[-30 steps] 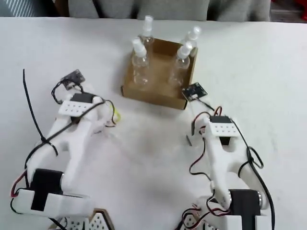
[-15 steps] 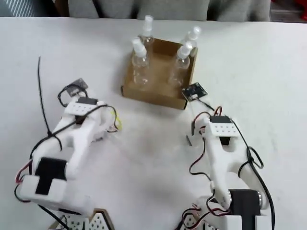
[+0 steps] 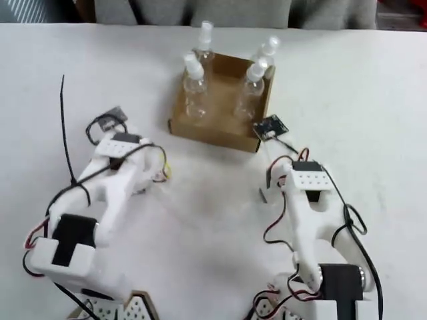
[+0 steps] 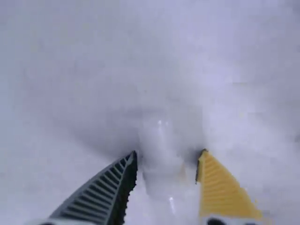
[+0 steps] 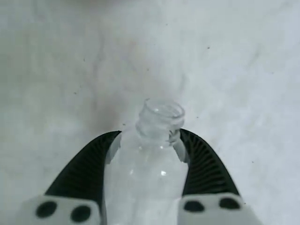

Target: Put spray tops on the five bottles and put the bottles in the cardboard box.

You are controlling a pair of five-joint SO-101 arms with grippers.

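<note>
White spray top [image 4: 159, 136] sits at the left claw [image 4: 167, 153], grip impossible to tell; four capped bottles [image 3: 193, 83] stand in the cardboard box [image 3: 200, 127]; right claw [image 5: 151, 135] clamps the last, open-necked bottle [image 5: 150, 183]. Next, seating top on neck likely needs careful alignment.

**White table, box at the far middle**

The table [image 3: 373, 100] has a white, slightly wrinkled surface. The box [image 3: 200, 123] sits on it toward the far side, about midway across. A white spray top [image 4: 159, 140] lies on the bare surface.
</note>
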